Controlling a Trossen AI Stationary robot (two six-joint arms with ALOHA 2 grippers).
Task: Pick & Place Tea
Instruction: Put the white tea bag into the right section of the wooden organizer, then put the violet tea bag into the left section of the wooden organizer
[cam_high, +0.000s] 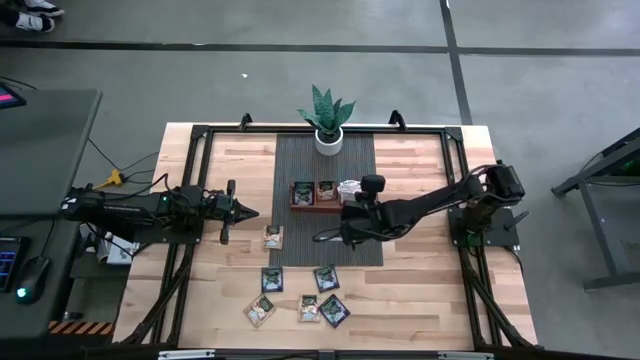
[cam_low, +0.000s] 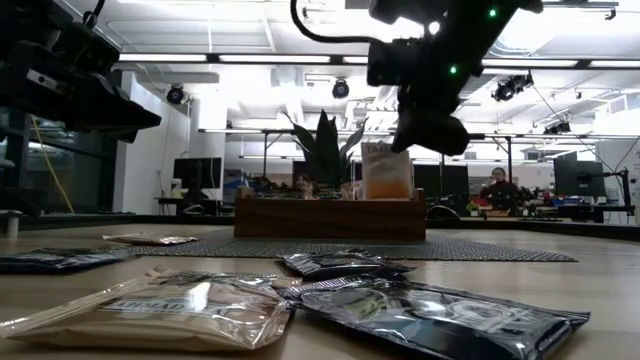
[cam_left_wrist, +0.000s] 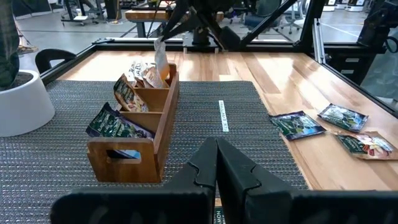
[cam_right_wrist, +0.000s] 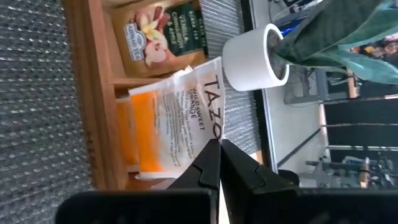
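Jaws of right gripper (cam_right_wrist: 219, 144) pinching orange packet (cam_right_wrist: 171, 127) over tray (cam_right_wrist: 84, 74)

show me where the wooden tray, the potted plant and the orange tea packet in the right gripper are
wooden tray (cam_left_wrist: 163, 127): left wrist view, on its long side wall.
potted plant (cam_high: 329, 140): high view, on its white pot.
orange tea packet (cam_right_wrist: 163, 130): right wrist view, on its orange face.

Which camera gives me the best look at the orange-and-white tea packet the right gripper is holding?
The right wrist view: the orange-and-white tea packet is in the middle of the frame, pinched in the right gripper above the wooden tray. The low view shows it upright over the tray; the left wrist view shows only its edge; the high view shows a pale speck.
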